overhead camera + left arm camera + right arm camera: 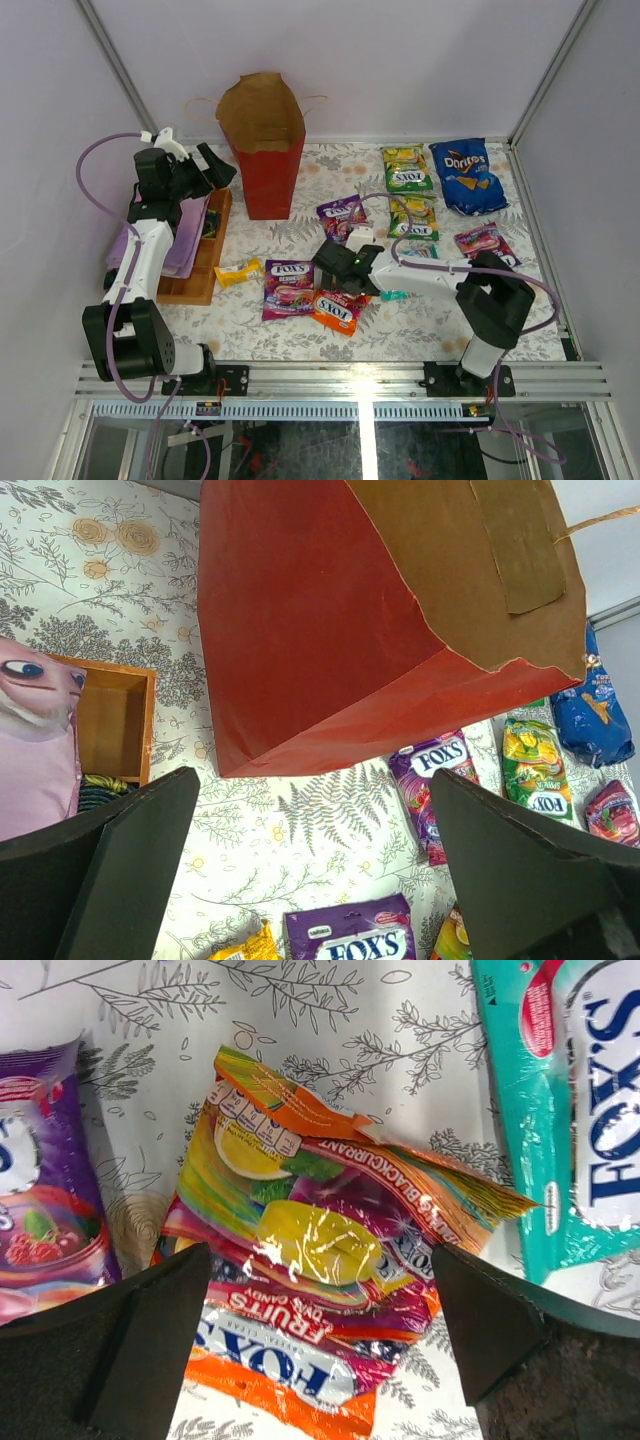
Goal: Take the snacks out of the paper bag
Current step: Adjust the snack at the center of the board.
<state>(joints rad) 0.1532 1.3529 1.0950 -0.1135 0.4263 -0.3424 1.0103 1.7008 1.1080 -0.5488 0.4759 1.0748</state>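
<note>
grippers wide open, empty: r gripper (320,1320) over orange packet (300,1240), l gripper (315,860) facing red paper bag (320,650).

Entry, non-task items. We are seeing a wooden tray (216,252) lying at the left side of the table, its long side running near to far. A folded pink-purple cloth (188,236) is resting over its left part; in the left wrist view the cloth (35,750) is showing a printed cartoon eye. A dark green-and-yellow bundle (100,792) is sitting in one tray compartment, just beside the cloth; we cannot identify it. A leaf-and-flower tablecloth (410,332) is covering the table. A metal rail (350,378) is running along the near edge.
</note>
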